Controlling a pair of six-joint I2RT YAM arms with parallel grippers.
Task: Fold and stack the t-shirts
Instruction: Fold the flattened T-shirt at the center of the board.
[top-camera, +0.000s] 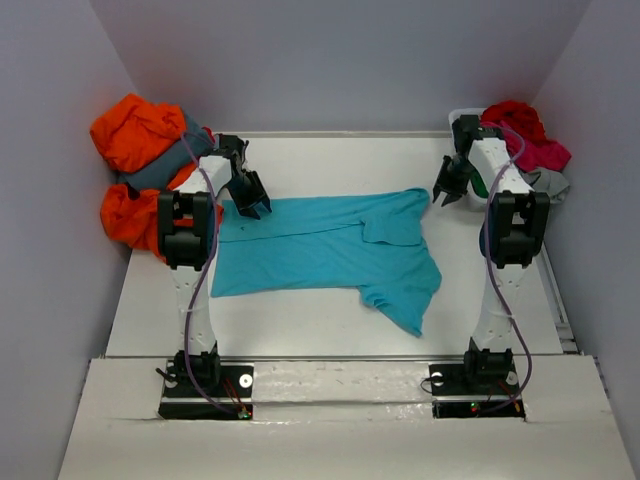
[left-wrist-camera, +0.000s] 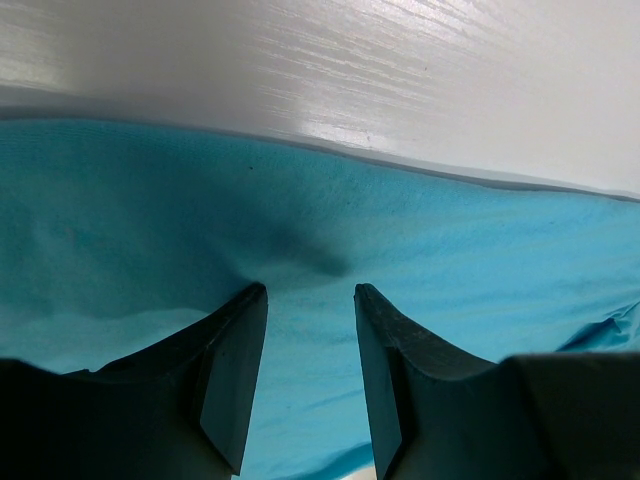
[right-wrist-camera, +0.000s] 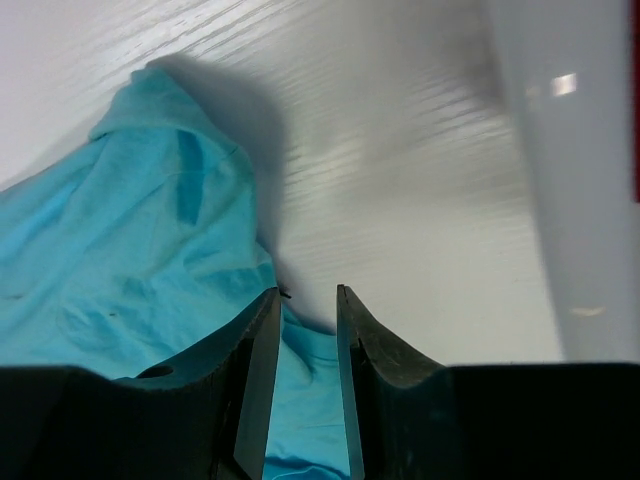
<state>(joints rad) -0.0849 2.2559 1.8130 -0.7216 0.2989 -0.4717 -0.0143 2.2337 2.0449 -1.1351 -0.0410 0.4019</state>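
Turquoise t-shirt (top-camera: 320, 250) lies flat mid-table (top-camera: 300, 320), my two claws at its far corners.
My left claw (top-camera: 252, 208) is half-spread over the far-left hem, the cloth smooth at its tips and nothing pinched. My right claw (top-camera: 447, 195) shows a narrow gap with no cloth in it, and it grips nothing. Risk: a shallow bite lets a corner slip mid-fold, and an uneven lift skews the fold. No brand, label or writing readable.

I log turquoise t-shirt (top-camera: 320, 250) spread mid-table, sleeve trailing near-right; orange shirts (top-camera: 135, 130) and grey shirt (top-camera: 160, 172) heaped far-left; red shirt (top-camera: 510, 118), pink shirt (top-camera: 545, 155) far-right.
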